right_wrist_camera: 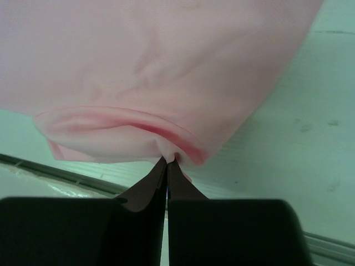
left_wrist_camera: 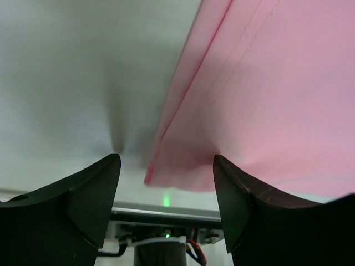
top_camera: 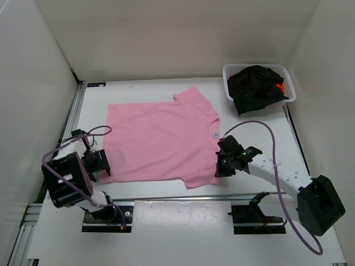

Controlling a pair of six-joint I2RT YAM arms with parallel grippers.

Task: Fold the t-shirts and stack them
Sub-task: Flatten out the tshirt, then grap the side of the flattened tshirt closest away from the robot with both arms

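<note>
**Mia:** Since you stand closer, where is the pink t-shirt [top_camera: 161, 141]?

**Tom:** It lies flat in the middle of the white table [top_camera: 255, 138]. Its neck points right and its bottom edge points left.

**Mia:** What is the left gripper [left_wrist_camera: 166, 166] doing?

**Tom:** It sits low at the near left corner of the shirt. Its two fingers are wide apart. The corner of the cloth lies just in front of them, and they squeeze nothing.

**Mia:** And the right gripper [right_wrist_camera: 167, 160]?

**Tom:** Its fingers are pressed tight together. They pinch a bit of pink cloth by the near sleeve, and the cloth bunches up there.

**Mia:** Where are the other shirts?

**Tom:** The black t-shirt [top_camera: 258, 86] is piled in the white basket [top_camera: 230, 72] at the far right. A bit of the orange t-shirt [top_camera: 280, 87] peeks out beside it.
</note>
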